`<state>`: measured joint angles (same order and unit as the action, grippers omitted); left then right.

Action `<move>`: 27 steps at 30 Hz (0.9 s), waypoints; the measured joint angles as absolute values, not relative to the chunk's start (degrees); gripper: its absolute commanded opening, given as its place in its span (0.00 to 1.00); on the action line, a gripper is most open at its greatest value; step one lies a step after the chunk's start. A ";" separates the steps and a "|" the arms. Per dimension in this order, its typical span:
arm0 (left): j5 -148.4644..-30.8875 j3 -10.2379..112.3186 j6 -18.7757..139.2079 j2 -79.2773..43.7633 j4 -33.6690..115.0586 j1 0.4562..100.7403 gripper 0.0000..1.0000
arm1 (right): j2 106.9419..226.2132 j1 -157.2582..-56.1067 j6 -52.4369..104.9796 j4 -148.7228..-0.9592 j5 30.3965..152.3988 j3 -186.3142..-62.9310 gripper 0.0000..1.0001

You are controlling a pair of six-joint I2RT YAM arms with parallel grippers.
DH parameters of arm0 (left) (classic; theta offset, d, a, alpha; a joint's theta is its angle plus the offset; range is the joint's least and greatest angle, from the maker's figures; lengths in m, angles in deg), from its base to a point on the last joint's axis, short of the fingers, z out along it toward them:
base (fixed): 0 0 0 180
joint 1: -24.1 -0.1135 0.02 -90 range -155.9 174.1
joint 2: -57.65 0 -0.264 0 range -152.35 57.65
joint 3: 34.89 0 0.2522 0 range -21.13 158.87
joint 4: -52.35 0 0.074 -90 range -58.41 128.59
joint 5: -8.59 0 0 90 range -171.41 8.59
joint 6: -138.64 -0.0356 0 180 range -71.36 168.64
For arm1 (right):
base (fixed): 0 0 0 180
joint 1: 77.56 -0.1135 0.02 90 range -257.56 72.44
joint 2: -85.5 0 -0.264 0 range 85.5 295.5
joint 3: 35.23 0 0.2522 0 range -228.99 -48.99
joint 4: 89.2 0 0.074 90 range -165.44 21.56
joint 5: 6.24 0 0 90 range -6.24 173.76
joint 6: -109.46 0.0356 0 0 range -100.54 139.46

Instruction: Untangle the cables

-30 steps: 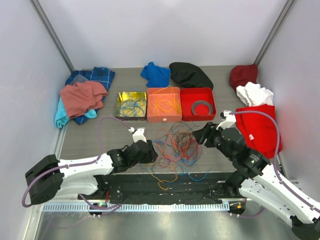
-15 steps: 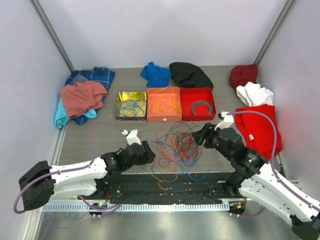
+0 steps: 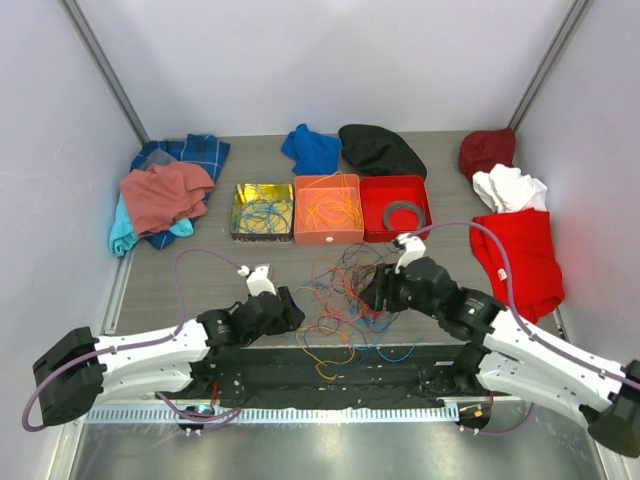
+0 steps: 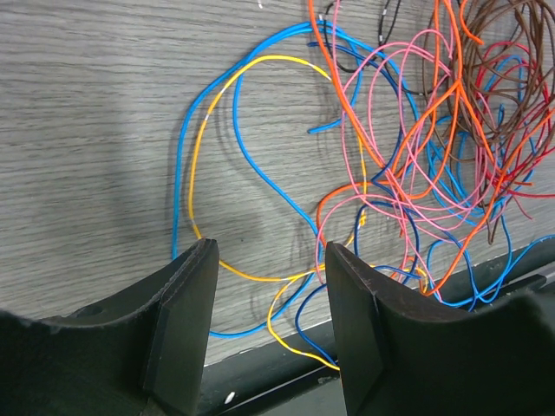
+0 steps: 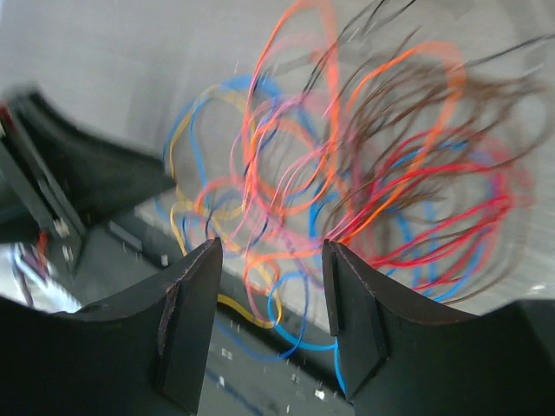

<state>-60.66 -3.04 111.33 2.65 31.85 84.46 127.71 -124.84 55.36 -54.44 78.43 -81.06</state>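
The cables (image 3: 345, 290) lie in one loose heap on the table (image 3: 150, 265), between my two grippers and in front of the three boxes (image 3: 328, 237). Some loops reach over the dark near edge. My left gripper (image 4: 269, 269) stands half wide and holds nothing. A yellow wire (image 4: 192, 182) and a blue wire (image 4: 260, 178) pass on the table beyond its gap. My right gripper (image 5: 270, 260) also has its jaws apart and empty, at the right side of the heap.

To do this step well, I think I should choose only one strand. The yellow loop on the left looks almost free, so I would bring the left jaws around it, close them, and pull slowly away from the heap, while the right gripper keeps the rest down. A fast pull could drag the whole heap along.

The right wrist view is blurred, so I cannot follow any single wire there. In the middle of the heap the crossings are too dense to read, and I cannot find the wire ends.
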 measured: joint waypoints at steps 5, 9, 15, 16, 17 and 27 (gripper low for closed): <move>-61.67 -3.02 109.93 1.60 33.07 84.46 0.56 | 135.47 -130.24 55.09 -54.86 80.29 -81.57 0.58; -61.73 -3.04 109.72 1.12 33.29 84.46 0.56 | 138.29 -131.20 55.14 -55.99 80.90 -81.57 0.58; -61.43 -3.04 109.67 -0.17 35.94 84.46 0.56 | 139.67 -131.47 55.14 -57.98 80.93 -81.57 0.58; -61.45 -3.00 109.65 -1.00 36.66 84.46 0.56 | 139.76 -131.47 55.16 -57.98 80.88 -81.57 0.58; -61.45 -2.91 109.61 -2.07 37.23 84.48 0.56 | 139.76 -131.47 55.18 -58.05 80.86 -81.57 0.58; -61.47 -0.77 109.72 -11.36 45.31 84.46 0.42 | 134.66 -131.47 56.03 -57.33 77.76 -81.57 0.58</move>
